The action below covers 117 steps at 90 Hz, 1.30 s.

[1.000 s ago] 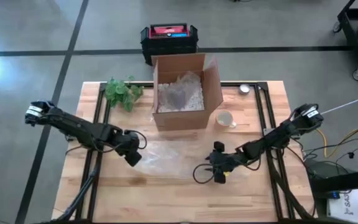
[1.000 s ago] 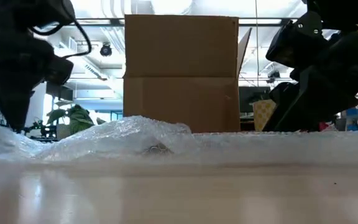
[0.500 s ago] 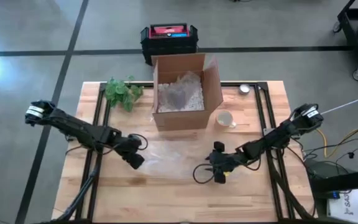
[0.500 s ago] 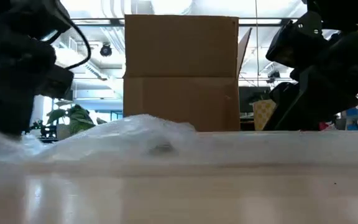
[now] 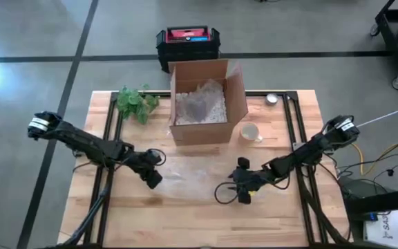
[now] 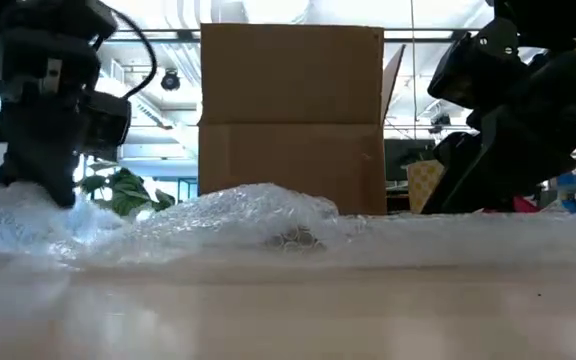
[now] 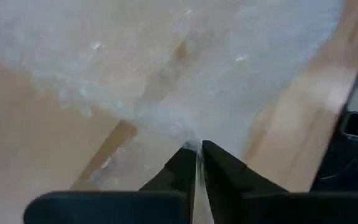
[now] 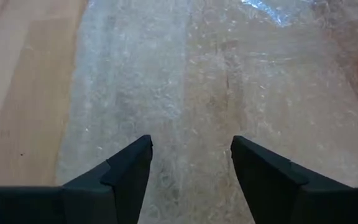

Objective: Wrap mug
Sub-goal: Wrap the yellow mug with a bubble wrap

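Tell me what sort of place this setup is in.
Probably a robotics lab or workshop: a wooden table on a grey concrete floor with dark tape lines, exposed ceiling pipes overhead, and a packing scene with a cardboard box and bubble wrap.

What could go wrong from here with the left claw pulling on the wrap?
The left claw pinches only a thin edge of the bubble wrap, so the sheet may slip out or tear. The wrap is bunching up in the low view and may not lie flat. The mug stands off the sheet beside the box.
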### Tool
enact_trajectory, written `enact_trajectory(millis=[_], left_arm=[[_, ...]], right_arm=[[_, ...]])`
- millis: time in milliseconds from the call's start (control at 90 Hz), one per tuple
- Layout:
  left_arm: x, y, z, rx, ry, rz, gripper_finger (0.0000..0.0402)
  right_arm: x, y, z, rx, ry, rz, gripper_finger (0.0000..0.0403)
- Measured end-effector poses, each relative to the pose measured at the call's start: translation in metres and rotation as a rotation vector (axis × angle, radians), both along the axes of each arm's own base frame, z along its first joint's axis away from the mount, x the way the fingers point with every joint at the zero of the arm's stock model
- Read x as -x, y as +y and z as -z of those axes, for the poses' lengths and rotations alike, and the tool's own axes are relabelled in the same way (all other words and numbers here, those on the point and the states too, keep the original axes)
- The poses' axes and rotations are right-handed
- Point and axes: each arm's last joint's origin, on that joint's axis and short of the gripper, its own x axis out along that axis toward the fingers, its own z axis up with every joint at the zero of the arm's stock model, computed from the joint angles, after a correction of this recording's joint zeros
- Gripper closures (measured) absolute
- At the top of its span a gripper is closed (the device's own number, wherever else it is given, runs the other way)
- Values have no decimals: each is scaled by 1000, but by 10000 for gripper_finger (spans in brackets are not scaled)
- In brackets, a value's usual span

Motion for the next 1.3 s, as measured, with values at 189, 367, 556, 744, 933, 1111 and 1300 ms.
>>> enact_trajectory(millis=[189,367,556,744,933,1111,1300], left_arm=[[-17,-6,-37,-21,-146,59,400],[-28,-11,-67,-73,-260,78,401],[-31,-11,-81,-112,-309,80,401],[-29,-10,-76,-122,-284,84,401],[-28,-10,-70,-119,-264,79,401],[-28,-10,-70,-118,-265,78,402],[-28,-10,-71,-117,-268,78,402]], right_arm=[[0,0,0,0,0,0,197],[0,0,0,0,0,1,195],[0,0,0,0,1,1,201],[0,0,0,1,1,1,202],[0,0,0,1,1,1,203],[0,0,0,0,1,1,203],[0,0,0,0,0,1,203]])
